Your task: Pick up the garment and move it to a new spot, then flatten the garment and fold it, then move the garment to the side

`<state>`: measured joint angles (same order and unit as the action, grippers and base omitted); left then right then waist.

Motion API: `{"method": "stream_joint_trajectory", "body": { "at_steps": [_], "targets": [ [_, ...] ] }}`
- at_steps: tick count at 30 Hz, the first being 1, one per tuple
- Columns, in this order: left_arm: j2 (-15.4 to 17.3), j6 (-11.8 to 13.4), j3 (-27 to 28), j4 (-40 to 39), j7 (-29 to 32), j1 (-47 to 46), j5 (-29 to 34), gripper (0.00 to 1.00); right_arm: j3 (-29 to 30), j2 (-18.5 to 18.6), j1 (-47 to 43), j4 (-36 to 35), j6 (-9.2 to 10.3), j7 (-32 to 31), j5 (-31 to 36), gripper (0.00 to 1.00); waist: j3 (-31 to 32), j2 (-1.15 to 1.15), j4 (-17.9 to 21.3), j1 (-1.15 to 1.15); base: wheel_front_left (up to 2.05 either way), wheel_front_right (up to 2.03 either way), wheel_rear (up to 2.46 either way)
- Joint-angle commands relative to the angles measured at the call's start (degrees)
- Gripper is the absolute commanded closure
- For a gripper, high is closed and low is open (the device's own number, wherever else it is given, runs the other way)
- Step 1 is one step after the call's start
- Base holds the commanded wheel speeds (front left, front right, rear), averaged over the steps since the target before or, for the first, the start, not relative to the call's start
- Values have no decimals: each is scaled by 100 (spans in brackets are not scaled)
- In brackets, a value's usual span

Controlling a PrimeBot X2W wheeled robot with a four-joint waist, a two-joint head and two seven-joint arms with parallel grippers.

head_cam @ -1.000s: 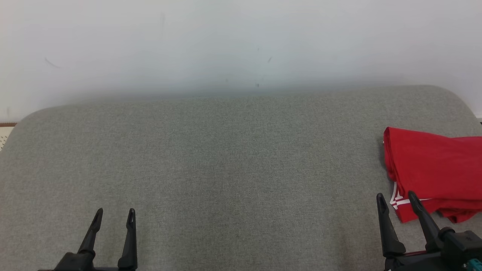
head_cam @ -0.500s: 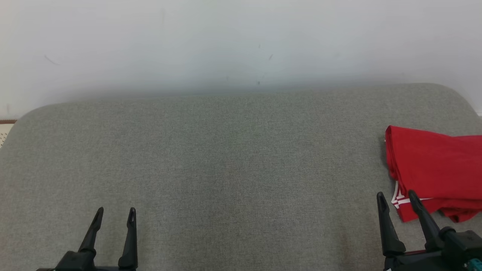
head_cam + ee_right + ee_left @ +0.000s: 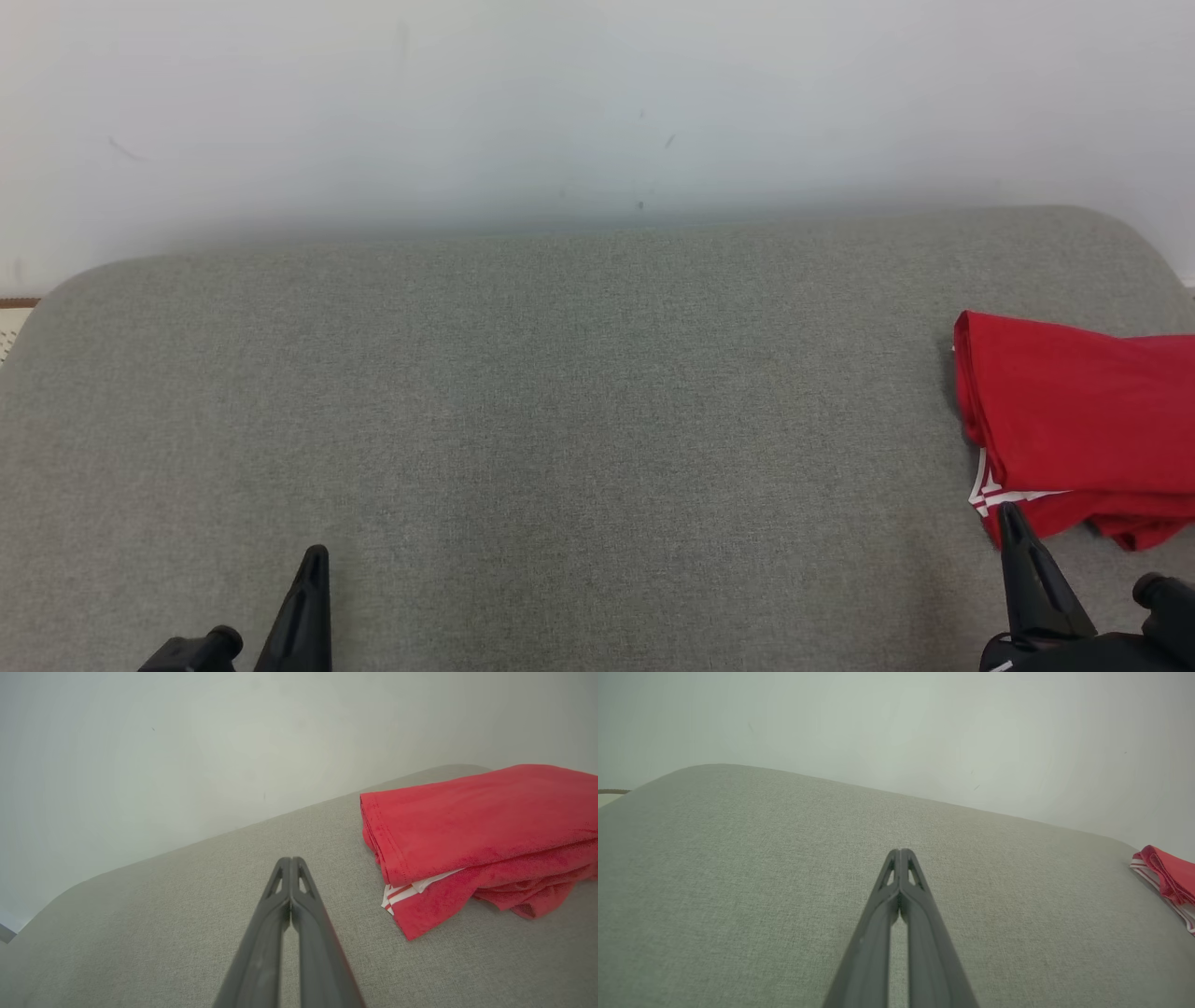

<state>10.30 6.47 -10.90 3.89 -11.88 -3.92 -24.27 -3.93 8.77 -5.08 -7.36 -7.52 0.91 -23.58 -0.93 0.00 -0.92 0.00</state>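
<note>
A red garment point(image 3: 1083, 429) with white stripes lies folded at the right side of the grey cushioned surface point(image 3: 560, 411); its right part runs out of the head view. It also appears as a folded stack point(image 3: 476, 830) in the right wrist view and as a red edge point(image 3: 1169, 879) in the left wrist view. My right gripper point(image 3: 1013, 523) is shut and empty just in front of the garment's near left corner. Low at the left, my left gripper point(image 3: 313, 565) is shut and empty over bare fabric, its fingers point(image 3: 901, 858) pressed together.
A pale wall point(image 3: 597, 103) rises directly behind the cushioned surface. The surface's rounded left corner point(image 3: 56, 299) drops toward a strip of floor. Bare grey fabric spans the middle and left.
Both grippers have closed from open to shut and pulled back toward the bottom of the head view. The garment has not moved.
</note>
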Motion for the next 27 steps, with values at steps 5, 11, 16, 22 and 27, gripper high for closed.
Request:
{"method": "stream_joint_trajectory", "body": {
  "at_steps": [5, 11, 16, 22, 27],
  "targets": [
    [-36, -156, -90, 188, -27, -307, -749, 100, 221, 112, 231, 187, 1, -141, -753, 100, 3, 0, 5, 0, 0, 0, 0],
    [-87, -251, -171, 333, -48, -416, -1261, 100, 380, 138, 317, 374, 1, -254, -1260, 100, 4, 0, 9, 0, 0, 0, 0],
    [-135, -338, -240, 450, -65, -497, -1731, 100, 541, 155, 398, 552, 1, -369, -1732, 100, 6, 0, 13, 0, 0, 0, 0],
    [-192, -437, -319, 588, -86, -589, -2271, 100, 736, 167, 491, 754, 2, -509, -2256, 100, 8, 0, 18, 0, 0, 0, 0],
    [-235, -514, -378, 700, -96, -665, -2690, 100, 897, 171, 565, 915, 2, -625, -2659, 100, 9, 0, 23, 0, 0, 0, 0]
  ]
}}
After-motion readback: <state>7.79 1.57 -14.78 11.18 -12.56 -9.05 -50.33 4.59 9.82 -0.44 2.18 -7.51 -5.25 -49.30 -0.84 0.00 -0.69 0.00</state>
